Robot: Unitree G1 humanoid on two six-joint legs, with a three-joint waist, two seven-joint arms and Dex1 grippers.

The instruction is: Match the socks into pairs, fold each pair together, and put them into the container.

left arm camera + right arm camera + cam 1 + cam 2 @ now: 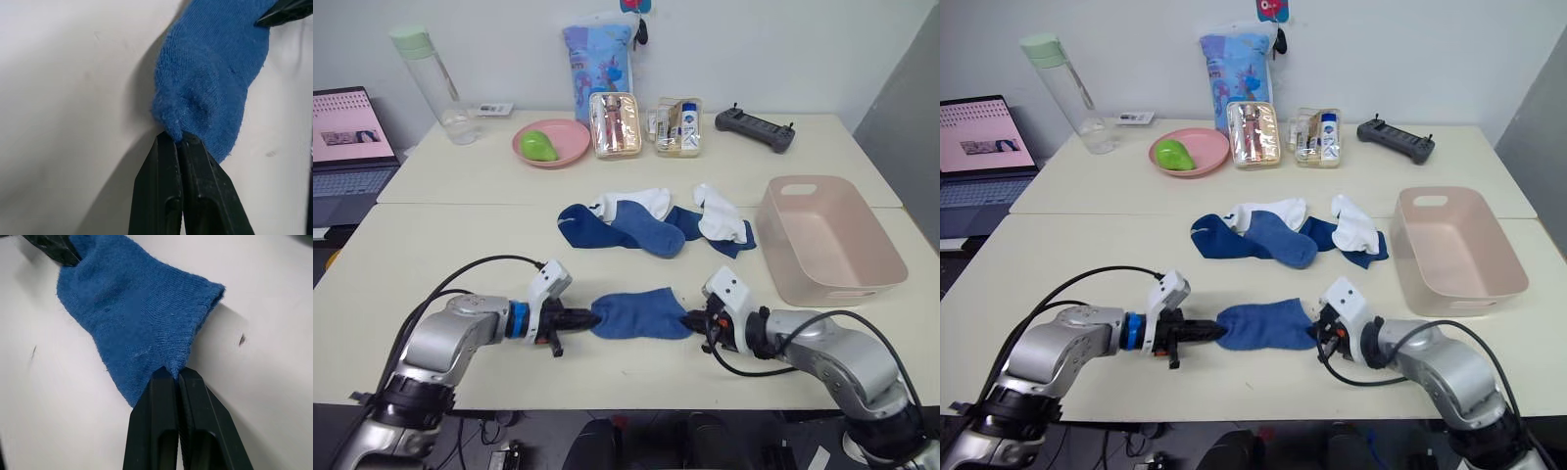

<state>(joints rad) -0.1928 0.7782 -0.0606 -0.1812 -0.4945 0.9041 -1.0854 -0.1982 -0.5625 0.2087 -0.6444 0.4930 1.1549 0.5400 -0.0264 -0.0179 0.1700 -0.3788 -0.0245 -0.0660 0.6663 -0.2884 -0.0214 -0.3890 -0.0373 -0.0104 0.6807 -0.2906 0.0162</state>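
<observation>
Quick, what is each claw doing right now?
Left claw: shut on one end of the blue sock.
Right claw: shut on the same sock's other end.

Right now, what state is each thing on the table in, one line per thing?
blue sock: flat on the table, pinched at both ends.
left gripper: shut on the sock's end.
right gripper: shut on the other end.
sock pile: jumbled, unpaired, blue and white.
container: empty, upright.
bottle: upright, capped.
</observation>
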